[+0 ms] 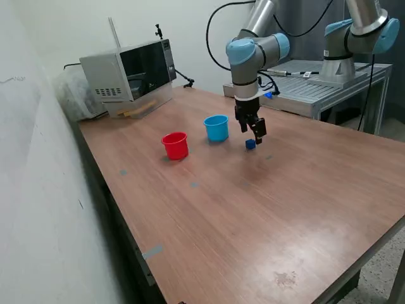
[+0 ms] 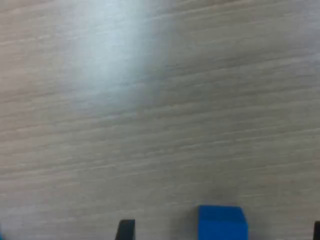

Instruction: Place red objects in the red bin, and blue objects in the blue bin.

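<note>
One blue cube [image 1: 250, 144] sits on table [image 1: 266, 209] just below gripper [image 1: 258, 136], between your spread, empty jaws; descend straight.

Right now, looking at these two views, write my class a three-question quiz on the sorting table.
1. True or false: the blue cube lies inside the blue cup.
2. Which cup is nearer the gripper? A) red cup B) blue cup
3. Fill in: the cube rests on the wooden ____.

Key: 1 false, it sits on the tabletop just below the gripper; 2 B; 3 table.
</note>
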You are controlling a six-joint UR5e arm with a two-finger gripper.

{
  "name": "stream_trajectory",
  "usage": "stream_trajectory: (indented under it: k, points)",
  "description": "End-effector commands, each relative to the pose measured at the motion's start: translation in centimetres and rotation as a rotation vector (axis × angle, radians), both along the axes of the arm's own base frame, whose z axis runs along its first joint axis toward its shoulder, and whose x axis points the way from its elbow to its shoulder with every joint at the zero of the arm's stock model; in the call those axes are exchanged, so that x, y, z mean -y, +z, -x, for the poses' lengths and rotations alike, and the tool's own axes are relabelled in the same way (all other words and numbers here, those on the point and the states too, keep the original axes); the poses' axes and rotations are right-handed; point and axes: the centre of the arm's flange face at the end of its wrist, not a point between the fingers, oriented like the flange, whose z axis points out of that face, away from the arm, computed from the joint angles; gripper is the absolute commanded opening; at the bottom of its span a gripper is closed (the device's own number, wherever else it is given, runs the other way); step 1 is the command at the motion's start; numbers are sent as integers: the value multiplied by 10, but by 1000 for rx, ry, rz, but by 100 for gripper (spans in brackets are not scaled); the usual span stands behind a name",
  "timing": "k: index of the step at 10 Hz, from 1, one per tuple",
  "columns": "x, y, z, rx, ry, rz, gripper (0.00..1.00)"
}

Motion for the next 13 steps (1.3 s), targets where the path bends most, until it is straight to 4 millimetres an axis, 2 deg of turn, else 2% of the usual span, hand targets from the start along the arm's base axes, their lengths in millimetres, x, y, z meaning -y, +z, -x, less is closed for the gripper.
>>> stream_trajectory:
  k: [1,10,11,13]
  points:
    - [13,4,1,-10,19,5,100]
    - [9,-6,-2,7,14,9,100]
    - [9,-10,-2,13,14,9,0]
    - [9,-12,-2,16,14,8,0]
